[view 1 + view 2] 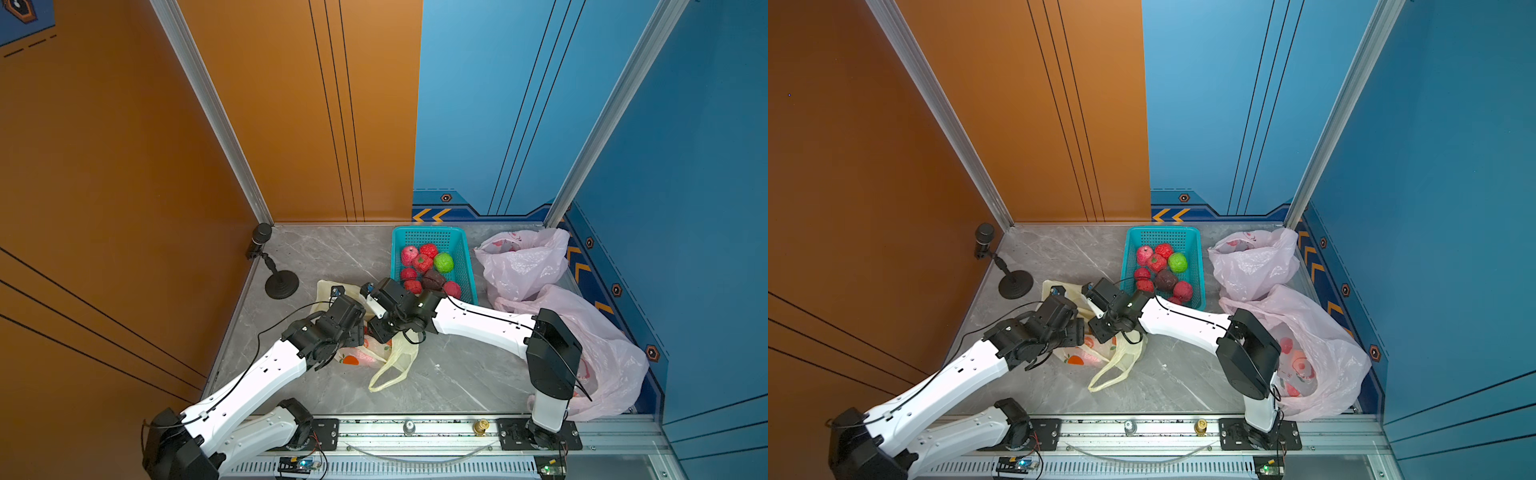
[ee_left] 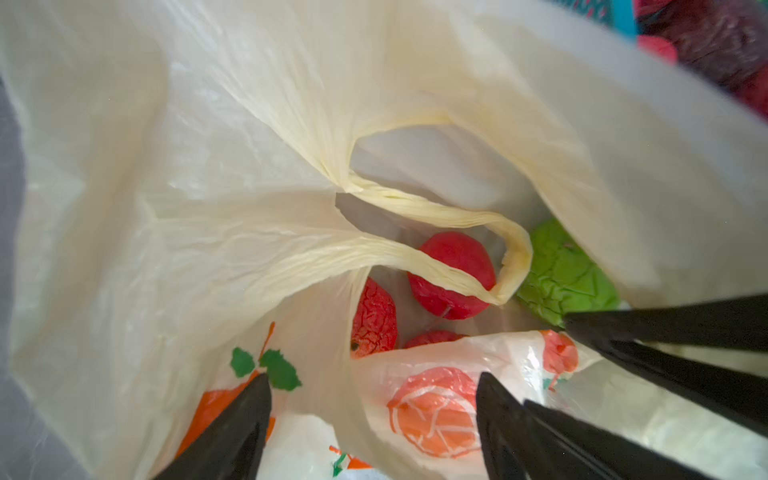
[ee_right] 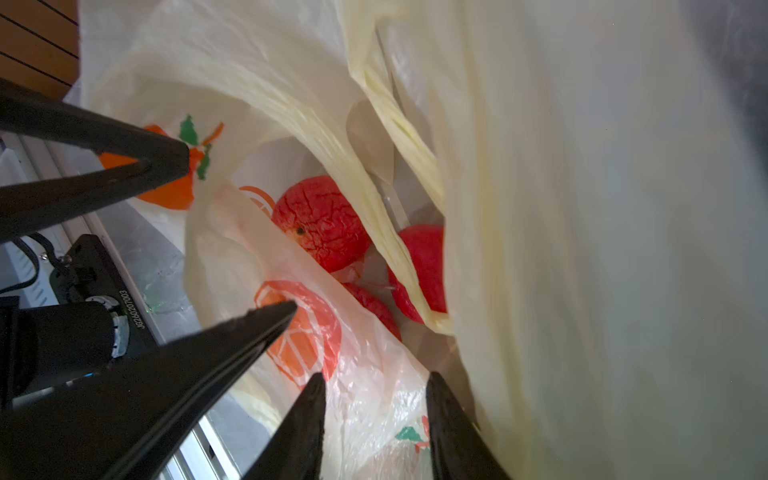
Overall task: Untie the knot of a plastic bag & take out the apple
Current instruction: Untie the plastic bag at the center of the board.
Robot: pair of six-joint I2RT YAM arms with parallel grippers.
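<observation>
- Contents: red apple point(image 2: 453, 253) and green fruit point(image 2: 561, 274) lie inside the open-mouthed plastic bag point(image 2: 208, 208) on the table point(image 1: 457, 365).
- Left pincer point(image 2: 374, 376) gapes wide at the bag's mouth, holding nothing.
- Right pincer point(image 3: 377, 374) stands half-open over the bag's printed film, nothing clearly gripped.

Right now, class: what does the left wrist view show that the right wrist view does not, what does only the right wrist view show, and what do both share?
Only left wrist: a green fruit inside the cream bag, and the teal basket at the picture's edge. Only right wrist: the orange wall. Both: the bag's open mouth, the wrinkled red apple, and the left hand and right hand, open.
</observation>
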